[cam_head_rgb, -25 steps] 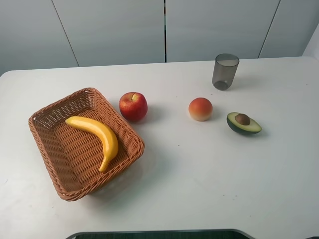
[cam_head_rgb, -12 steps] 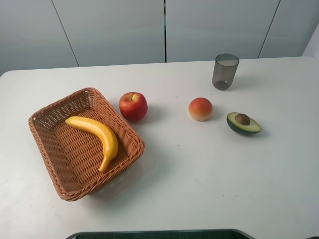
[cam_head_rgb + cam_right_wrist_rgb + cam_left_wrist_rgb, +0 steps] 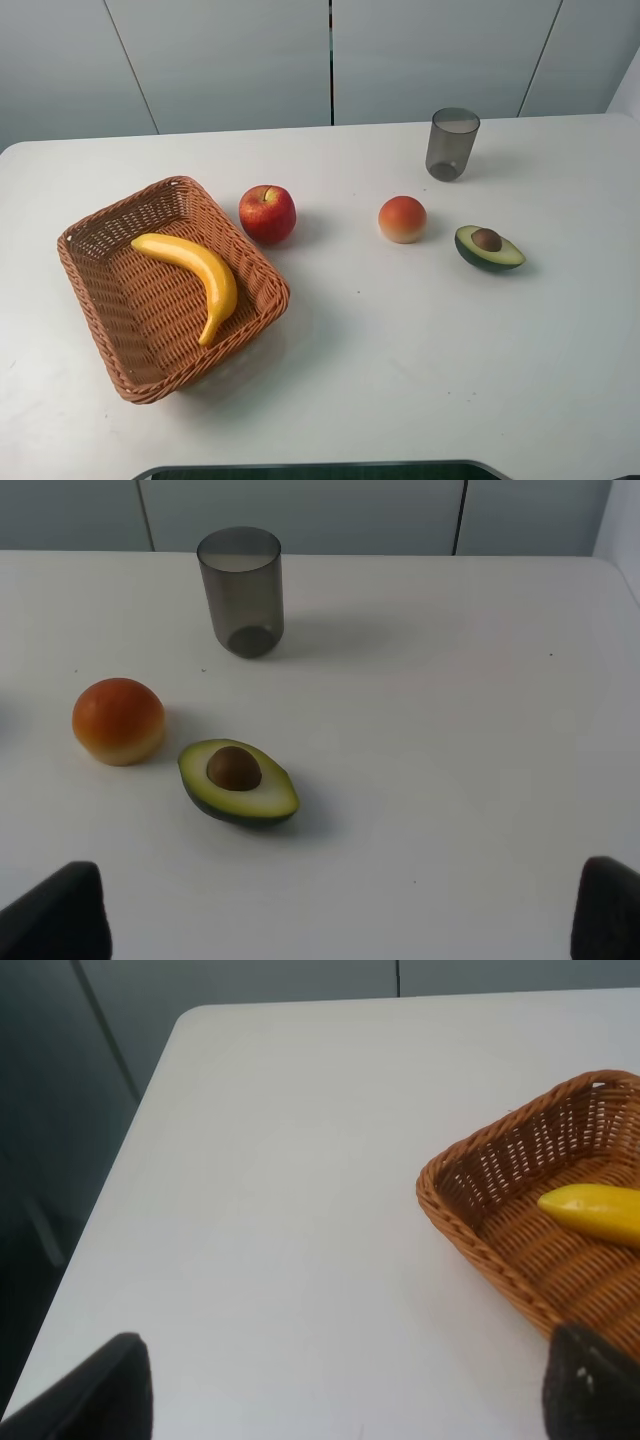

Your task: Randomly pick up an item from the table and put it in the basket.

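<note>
The yellow banana (image 3: 195, 271) lies inside the orange-brown wicker basket (image 3: 100, 225) on the left of the white table (image 3: 400, 360). Its tip also shows in the left wrist view (image 3: 595, 1212), inside the basket's (image 3: 470, 1225) near corner. My left gripper (image 3: 355, 1400) is open and empty above bare table beside the basket; only its dark fingertips (image 3: 110, 1390) show. My right gripper (image 3: 330, 915) is open and empty, back from the fruits, with fingertips (image 3: 55, 910) at the frame corners. Neither arm shows in the exterior high view.
A red apple (image 3: 267, 213) stands just right of the basket. A round orange-pink peach (image 3: 402, 219), a halved avocado (image 3: 488, 247) and a grey translucent cup (image 3: 452, 143) stand on the right half. The table's left edge (image 3: 120, 1190) runs near my left gripper.
</note>
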Controlling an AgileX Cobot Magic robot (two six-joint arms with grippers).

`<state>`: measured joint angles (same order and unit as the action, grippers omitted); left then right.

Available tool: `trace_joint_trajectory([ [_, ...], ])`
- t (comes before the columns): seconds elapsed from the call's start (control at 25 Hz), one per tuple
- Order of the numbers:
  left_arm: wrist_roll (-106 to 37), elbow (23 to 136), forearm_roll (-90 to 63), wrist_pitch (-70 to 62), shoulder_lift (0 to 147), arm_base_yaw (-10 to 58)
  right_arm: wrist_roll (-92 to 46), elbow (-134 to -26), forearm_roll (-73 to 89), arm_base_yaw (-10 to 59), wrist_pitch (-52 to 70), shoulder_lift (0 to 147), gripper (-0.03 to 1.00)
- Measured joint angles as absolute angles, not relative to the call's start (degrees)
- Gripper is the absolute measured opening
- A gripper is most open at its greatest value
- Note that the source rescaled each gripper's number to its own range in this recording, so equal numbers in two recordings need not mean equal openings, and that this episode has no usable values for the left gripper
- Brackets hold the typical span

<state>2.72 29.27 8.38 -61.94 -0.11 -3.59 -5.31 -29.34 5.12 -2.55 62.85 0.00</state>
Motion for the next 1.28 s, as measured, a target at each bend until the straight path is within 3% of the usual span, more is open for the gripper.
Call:
trace_joint_trajectory([
  [0.32, 2.72, 29.27, 8.38, -61.94, -0.11, -3.59, -5.31, -29.34, 4.9, 1.06, 62.85, -0.09, 1.0],
  [1.28, 2.52, 29.27, 8.38, -61.94, -0.11, -3.59, 0.0, -29.34, 0.68, 1.06, 62.85, -0.09, 1.0],
])
